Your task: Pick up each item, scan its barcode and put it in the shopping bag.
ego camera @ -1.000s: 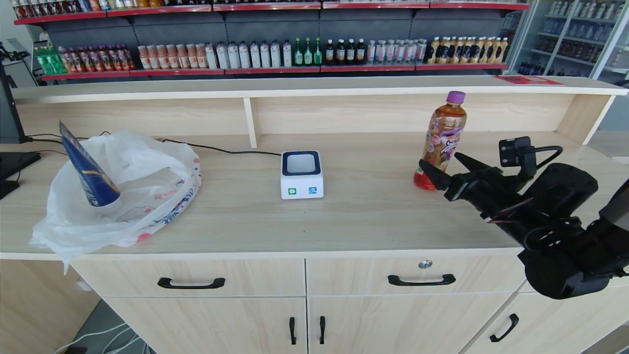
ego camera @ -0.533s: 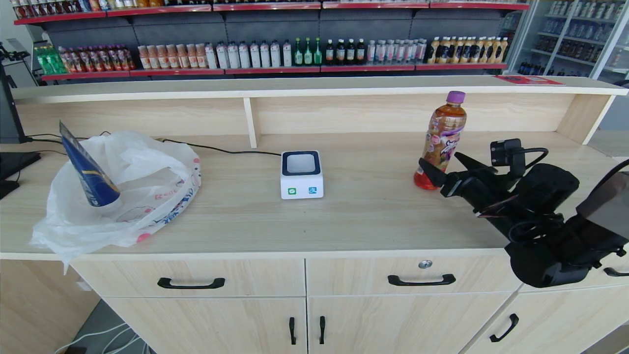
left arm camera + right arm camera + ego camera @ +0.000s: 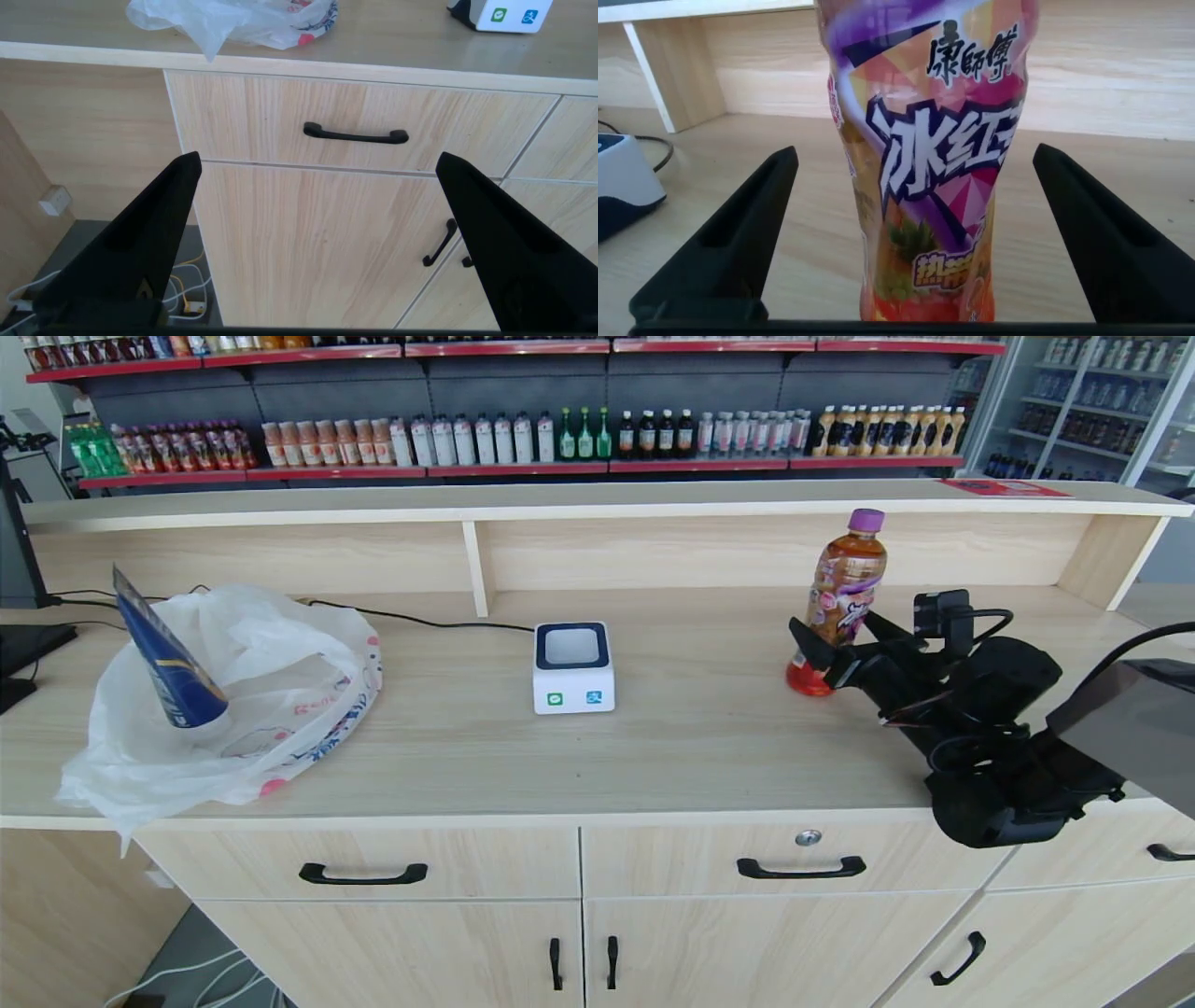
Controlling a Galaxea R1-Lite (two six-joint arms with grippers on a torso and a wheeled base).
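I see right pincer [image 3: 830,623] wide open, straddling upright bottle [image 3: 845,574] at bench [image 3: 709,737] 2 o'clock | left pincer [image 3: 318,163] wide open, empty, facing drawer [image 3: 262,112]

— What does the right arm [image 3: 990,747] look like, at the frame's right?
— Matte black. Bulky rounded housings, tapering wedge fingers [image 3: 810,649], a boxy camera [image 3: 941,611] with a looped black cable [image 3: 999,613], and thin red wires [image 3: 910,714].

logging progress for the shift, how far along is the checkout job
Done: a blue tube looks already bagged in the shopping bag. In hand: the right gripper is open around the bottle, not yet closed. To do: grasp the bottle, pass it over the scanner, bag it.
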